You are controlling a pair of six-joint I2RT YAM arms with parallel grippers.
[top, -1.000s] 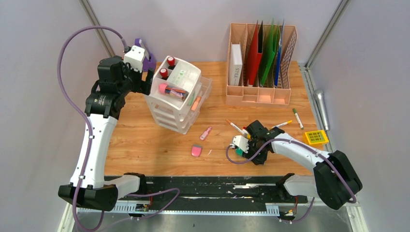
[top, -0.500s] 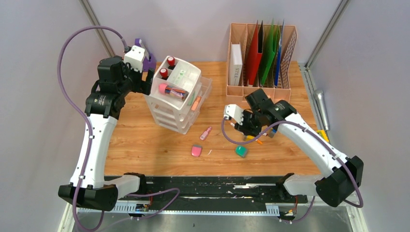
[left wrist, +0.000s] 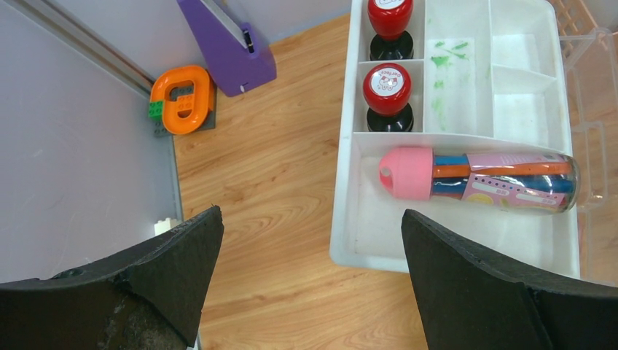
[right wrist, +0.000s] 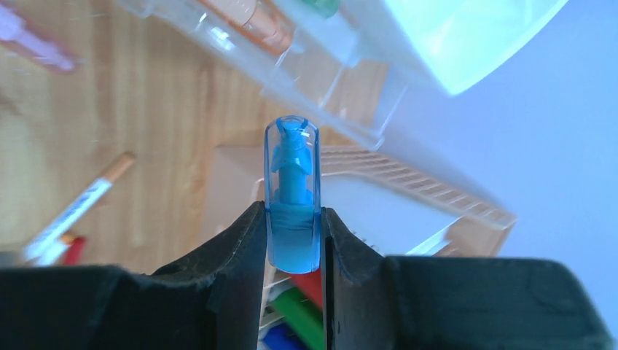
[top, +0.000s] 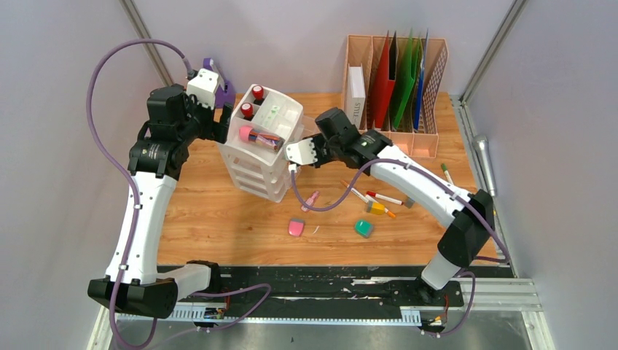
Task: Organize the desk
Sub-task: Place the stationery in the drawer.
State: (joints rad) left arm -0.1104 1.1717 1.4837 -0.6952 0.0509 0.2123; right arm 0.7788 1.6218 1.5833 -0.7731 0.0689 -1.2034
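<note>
The left arm (top: 143,200) rises from its base at the near left. Its white link slants up and away, then bends at the black wrist toward the right. The left end effector (left wrist: 310,226) points mostly sideways and slightly down, with its two dark fingers (left wrist: 175,248) spread wide apart and nothing between them. The right arm (top: 419,188) stretches from its base at the near right, reaching far out and to the left, clearly bent at the elbow. The right end effector (right wrist: 291,222) is closed on a blue pen (right wrist: 291,182). The pen is pinched between both pads, and its end sticks out past the fingertips.
</note>
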